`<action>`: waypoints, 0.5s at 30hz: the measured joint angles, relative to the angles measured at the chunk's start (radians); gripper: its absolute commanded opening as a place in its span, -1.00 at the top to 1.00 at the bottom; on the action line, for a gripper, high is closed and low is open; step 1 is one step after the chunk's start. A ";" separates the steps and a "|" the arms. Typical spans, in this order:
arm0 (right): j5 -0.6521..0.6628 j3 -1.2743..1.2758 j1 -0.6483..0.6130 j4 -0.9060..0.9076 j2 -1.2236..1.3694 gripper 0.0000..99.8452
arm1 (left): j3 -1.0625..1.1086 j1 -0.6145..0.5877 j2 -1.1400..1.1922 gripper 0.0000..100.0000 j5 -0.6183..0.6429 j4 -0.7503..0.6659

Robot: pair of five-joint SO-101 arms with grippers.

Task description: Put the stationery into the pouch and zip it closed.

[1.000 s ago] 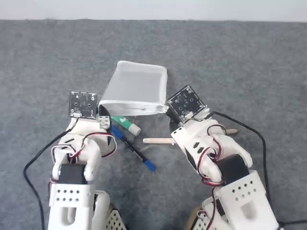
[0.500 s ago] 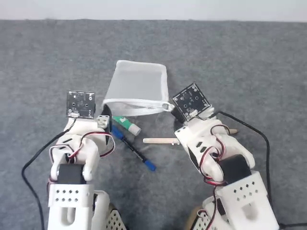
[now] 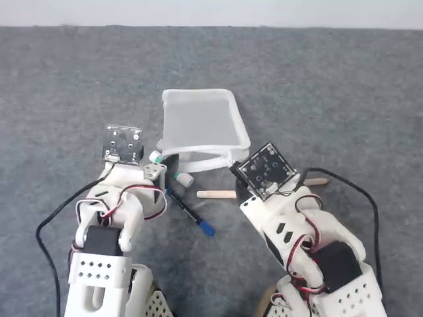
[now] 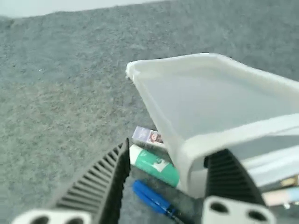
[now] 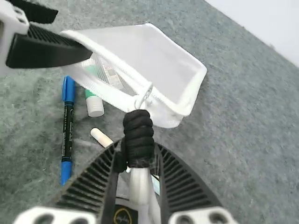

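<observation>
Black cord-wrapped zip pull [image 5: 138,133] is clamped in the right jaws, and its metal ring joins the white mesh pouch [image 5: 154,60] at the mouth end nearest that arm. Left jaws are spread wide, with the pouch's other mouth corner between them, against one finger; no clamp visible. The pouch is held up off the grey felt bench [image 3: 330,99] between the two arms, its mouth toward them and unzipped. Green-and-white tube [image 4: 156,164] is at the mouth by the left jaws, with both ends sticking out past the edge and much of its green body in plain view on the bench. Blue pen [image 5: 67,126] is on the bench just outside the pouch, beside the tube and angled away from the mouth. Wooden stick [image 3: 217,194] lies on the bench near the pen, running under the right arm, clear of the pouch.
</observation>
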 measured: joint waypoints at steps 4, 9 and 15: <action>0.000 -0.023 0.002 0.017 0.000 0.99 | 0.000 0.009 0.000 0.51 -0.003 0.000; 0.000 -0.080 0.002 0.072 0.000 0.99 | 0.000 0.008 0.000 0.68 -0.006 0.000; 0.000 -0.081 -0.002 0.072 0.000 0.99 | 0.015 0.012 0.000 0.76 -0.006 -0.014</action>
